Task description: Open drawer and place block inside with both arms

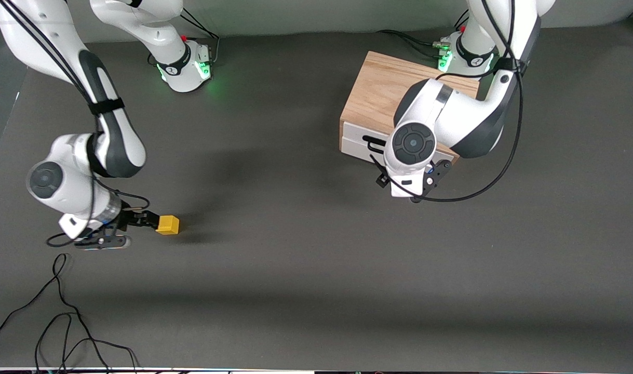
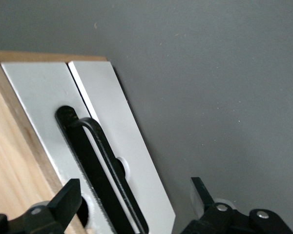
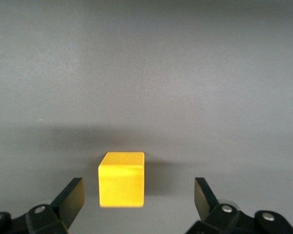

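Note:
The yellow block (image 1: 167,224) sits on the dark table toward the right arm's end. My right gripper (image 3: 136,197) is open and above the table, with the block (image 3: 121,179) below its fingers, closer to one finger (image 3: 71,197) and untouched. The wooden box (image 1: 378,88) stands toward the left arm's end. Its drawer (image 1: 355,139) with the white front looks shut. My left gripper (image 2: 135,195) is open in front of the drawer front (image 2: 117,131), and its fingers are still short of the black bar handle (image 2: 102,165). In the front view the left wrist (image 1: 412,143) hides that gripper.
Loose black cables (image 1: 62,311) lie on the table near the front camera at the right arm's end. The two arm bases (image 1: 186,65) (image 1: 467,54) stand along the edge farthest from the front camera. A cable loop (image 1: 498,171) hangs beside the left wrist.

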